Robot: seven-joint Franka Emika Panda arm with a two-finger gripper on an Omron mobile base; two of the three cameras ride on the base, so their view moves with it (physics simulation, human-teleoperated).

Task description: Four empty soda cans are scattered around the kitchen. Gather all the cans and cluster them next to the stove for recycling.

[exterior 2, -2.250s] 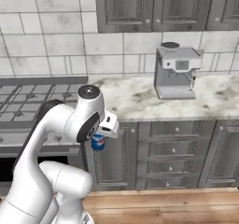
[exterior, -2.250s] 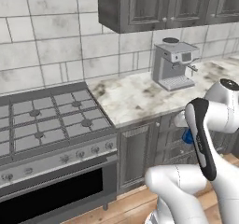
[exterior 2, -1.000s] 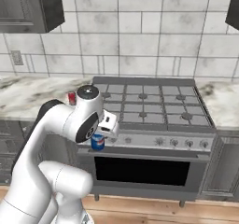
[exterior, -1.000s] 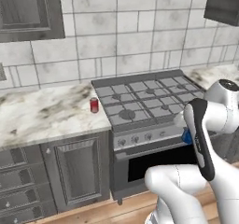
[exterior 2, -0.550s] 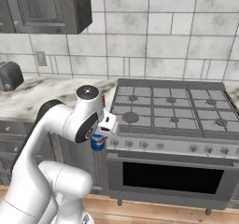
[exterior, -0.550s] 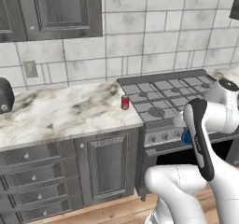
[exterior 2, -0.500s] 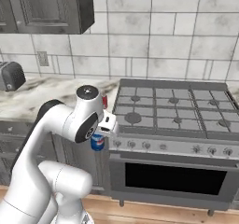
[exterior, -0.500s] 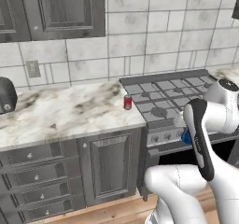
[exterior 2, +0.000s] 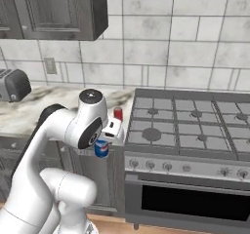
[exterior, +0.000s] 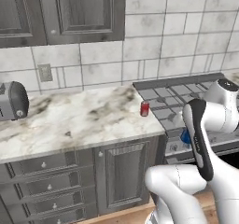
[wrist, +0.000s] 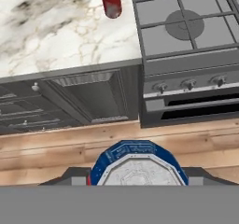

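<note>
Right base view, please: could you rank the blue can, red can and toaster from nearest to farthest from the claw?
1. Blue can: held in the claw.
2. Red can: on the counter just beyond, beside the stove.
3. Toaster: far left on the counter.

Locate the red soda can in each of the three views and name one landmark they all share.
Left base view: red soda can stands right of centre on the marble counter, beside the stove's left edge.
Right base view: left of centre, partly behind the arm.
Hand view: top, left of centre.
Shared landmark: the stove, right of the can in each view.
</note>
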